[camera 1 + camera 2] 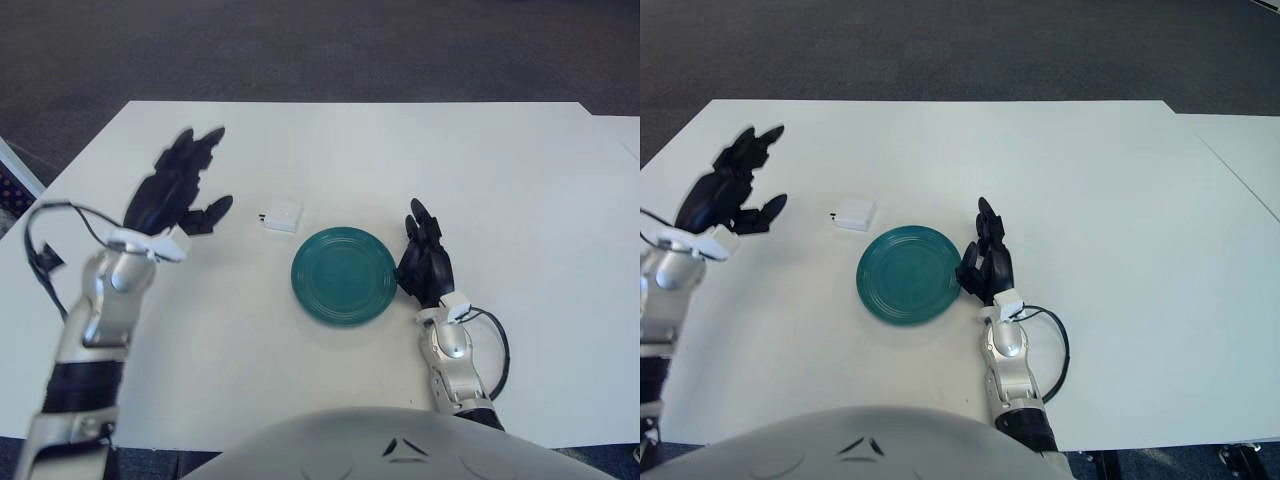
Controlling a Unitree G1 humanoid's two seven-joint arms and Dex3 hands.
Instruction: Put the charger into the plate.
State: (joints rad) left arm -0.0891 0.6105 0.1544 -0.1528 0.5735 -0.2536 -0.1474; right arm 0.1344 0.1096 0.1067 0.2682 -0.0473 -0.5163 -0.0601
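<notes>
A small white charger (281,216) lies on the white table just up and left of the round teal plate (345,275). My left hand (183,184) is raised above the table to the left of the charger, fingers spread wide and holding nothing. A clear gap separates it from the charger. My right hand (426,262) shows at the plate's right rim, fingers relaxed and empty. The plate holds nothing.
The white table (480,180) stretches wide around the plate; its far edge meets dark carpet (320,50). A second table edge (1240,160) shows at the right. A black cable loops at my right wrist (497,340).
</notes>
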